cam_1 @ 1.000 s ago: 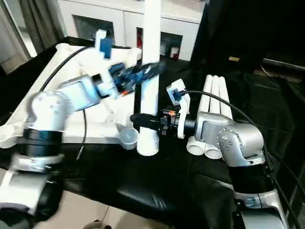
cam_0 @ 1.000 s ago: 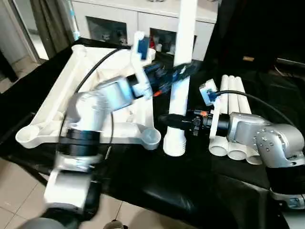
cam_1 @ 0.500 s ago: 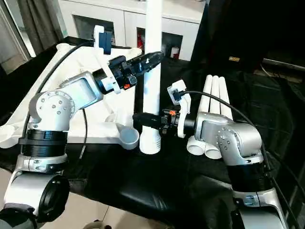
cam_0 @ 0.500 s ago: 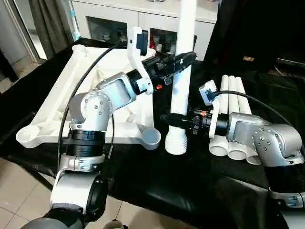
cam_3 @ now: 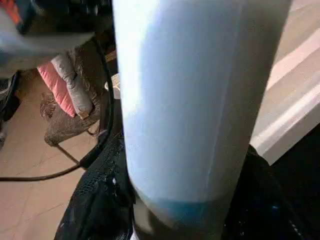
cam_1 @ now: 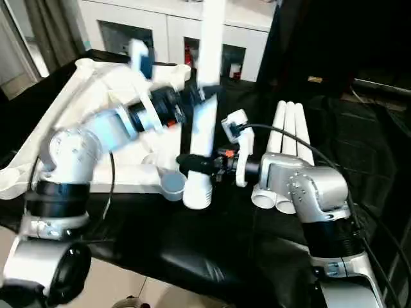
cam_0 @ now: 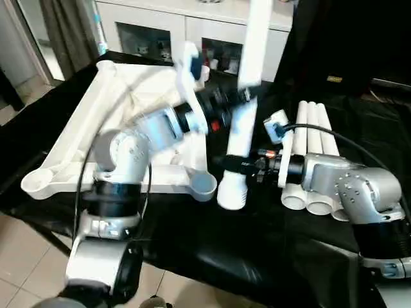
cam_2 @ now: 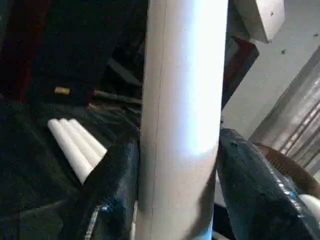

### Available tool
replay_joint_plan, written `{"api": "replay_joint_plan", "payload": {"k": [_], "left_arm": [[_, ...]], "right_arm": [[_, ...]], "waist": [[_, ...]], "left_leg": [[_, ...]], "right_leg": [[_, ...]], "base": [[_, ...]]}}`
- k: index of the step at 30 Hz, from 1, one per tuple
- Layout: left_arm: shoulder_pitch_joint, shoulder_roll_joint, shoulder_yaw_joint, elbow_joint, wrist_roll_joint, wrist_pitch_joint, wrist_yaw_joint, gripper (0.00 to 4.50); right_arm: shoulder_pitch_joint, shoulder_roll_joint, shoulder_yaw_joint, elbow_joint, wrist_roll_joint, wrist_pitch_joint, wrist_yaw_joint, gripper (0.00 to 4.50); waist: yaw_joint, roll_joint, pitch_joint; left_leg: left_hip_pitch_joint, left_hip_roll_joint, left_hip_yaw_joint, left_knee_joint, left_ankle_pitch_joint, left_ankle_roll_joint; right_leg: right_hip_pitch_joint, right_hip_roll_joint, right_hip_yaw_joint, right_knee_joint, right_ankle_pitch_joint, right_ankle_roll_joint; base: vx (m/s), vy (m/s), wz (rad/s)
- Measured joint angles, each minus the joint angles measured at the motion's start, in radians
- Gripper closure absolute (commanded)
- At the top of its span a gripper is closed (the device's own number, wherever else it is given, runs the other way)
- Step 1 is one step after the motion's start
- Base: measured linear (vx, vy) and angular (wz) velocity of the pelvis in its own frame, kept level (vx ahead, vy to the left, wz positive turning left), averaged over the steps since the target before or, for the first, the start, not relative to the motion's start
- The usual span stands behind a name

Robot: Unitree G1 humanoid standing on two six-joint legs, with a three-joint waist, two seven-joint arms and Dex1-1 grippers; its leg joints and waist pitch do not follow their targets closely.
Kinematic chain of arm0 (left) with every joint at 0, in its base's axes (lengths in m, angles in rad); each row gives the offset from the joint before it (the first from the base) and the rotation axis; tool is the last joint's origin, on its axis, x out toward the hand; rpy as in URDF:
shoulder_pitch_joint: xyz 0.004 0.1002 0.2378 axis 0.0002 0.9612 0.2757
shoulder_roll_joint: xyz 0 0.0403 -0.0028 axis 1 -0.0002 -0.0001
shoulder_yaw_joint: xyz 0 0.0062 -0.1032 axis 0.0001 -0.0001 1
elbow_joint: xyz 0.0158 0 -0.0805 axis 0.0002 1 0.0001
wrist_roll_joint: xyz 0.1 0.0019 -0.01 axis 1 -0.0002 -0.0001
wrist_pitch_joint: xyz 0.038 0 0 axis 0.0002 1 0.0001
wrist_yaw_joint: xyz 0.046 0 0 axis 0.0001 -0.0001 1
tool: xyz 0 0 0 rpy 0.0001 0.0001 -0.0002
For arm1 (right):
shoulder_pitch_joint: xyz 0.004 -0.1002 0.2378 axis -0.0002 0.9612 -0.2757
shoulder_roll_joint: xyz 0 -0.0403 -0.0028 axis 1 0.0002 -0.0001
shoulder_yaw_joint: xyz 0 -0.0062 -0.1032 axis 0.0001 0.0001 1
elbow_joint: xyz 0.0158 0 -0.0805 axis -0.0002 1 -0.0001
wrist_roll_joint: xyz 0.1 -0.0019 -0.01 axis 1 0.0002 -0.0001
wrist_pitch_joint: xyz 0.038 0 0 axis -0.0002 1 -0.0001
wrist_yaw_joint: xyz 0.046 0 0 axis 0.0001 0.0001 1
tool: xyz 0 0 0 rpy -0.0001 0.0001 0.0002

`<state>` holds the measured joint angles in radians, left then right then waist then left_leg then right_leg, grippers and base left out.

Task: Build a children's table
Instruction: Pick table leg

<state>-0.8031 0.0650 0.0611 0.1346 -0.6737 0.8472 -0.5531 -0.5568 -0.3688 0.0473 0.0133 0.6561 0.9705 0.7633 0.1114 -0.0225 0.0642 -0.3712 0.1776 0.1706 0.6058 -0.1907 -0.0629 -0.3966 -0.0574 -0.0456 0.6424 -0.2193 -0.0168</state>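
Backdrop: white cabinet (cam_0: 192, 25) behind black-draped counter (cam_0: 212, 244).
Tabletop (cam_0: 83, 128): ribbed side up, robot's left.
Held leg (cam_0: 244, 102): near upright, tilted, foot by corner socket (cam_0: 204, 186).
Left gripper (cam_0: 239, 97): jaws clamped mid-leg, likely; blurred.
Right gripper (cam_0: 226, 162): jaws clamped low on leg.
Left wrist view: three spare legs (cam_2: 75, 145) lying side by side.
Writing: none legible.

Bright indoor light, left arm (cam_0: 148, 131) motion-blurred, wrist views soft
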Motion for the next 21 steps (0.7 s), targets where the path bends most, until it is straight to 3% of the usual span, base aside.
{"api": "replay_joint_plan", "payload": {"k": [2,3,9,16,17,21], "left_arm": [[-0.005,-0.009,0.005,0.017,0.000,-0.003,0.008,1.79],[-0.013,-0.015,0.009,0.031,0.000,-0.004,0.016,2.06],[-0.025,-0.019,0.037,0.049,-0.001,-0.005,0.036,2.51],[-0.026,-0.011,0.045,0.054,-0.001,-0.011,0.033,2.67],[-0.026,-0.010,0.045,0.054,-0.001,-0.014,0.031,2.67],[-0.032,0.008,0.044,0.054,-0.001,-0.018,0.019,2.68]], "right_arm": [[-0.003,0.001,0.000,0.000,0.000,0.000,-0.001,2.64],[-0.005,0.002,0.000,0.000,0.000,0.000,-0.001,2.64],[-0.008,0.004,-0.001,0.001,-0.001,-0.001,-0.002,2.64],[-0.009,0.004,0.000,0.001,-0.005,-0.013,0.000,2.64],[-0.009,0.004,0.001,0.001,-0.010,-0.021,0.001,2.08],[-0.019,0.008,0.001,0.013,-0.026,-0.043,0.002,1.81]], "waist": [[0.000,0.000,0.000],[0.000,0.000,0.000],[-0.004,0.000,0.000],[0.000,0.000,0.000],[0.000,0.000,0.000],[-0.001,0.000,0.000]], "left_leg": [[0.000,0.000,0.000,0.000,0.000,0.000],[0.000,0.000,0.000,0.000,0.000,0.000],[0.000,0.000,0.000,0.000,0.000,0.000],[0.000,0.000,0.000,0.000,0.000,0.000],[0.000,0.000,0.000,0.000,0.000,0.000],[0.000,0.000,0.000,0.000,0.000,0.000]], "right_leg": [[0.000,0.000,0.000,0.000,0.000,0.000],[0.000,0.000,0.000,0.000,0.000,0.000],[0.000,0.000,0.000,0.000,0.000,0.000],[0.000,0.000,0.000,0.000,0.000,0.000],[0.000,0.000,0.000,0.000,0.000,0.000],[0.000,0.000,0.000,0.000,0.000,0.000]], "base": [[0.000,0.000,0.00],[0.000,0.000,0.00],[0.000,0.000,0.00],[0.000,0.000,0.00],[0.000,0.000,0.00],[0.000,0.000,0.00]]}}
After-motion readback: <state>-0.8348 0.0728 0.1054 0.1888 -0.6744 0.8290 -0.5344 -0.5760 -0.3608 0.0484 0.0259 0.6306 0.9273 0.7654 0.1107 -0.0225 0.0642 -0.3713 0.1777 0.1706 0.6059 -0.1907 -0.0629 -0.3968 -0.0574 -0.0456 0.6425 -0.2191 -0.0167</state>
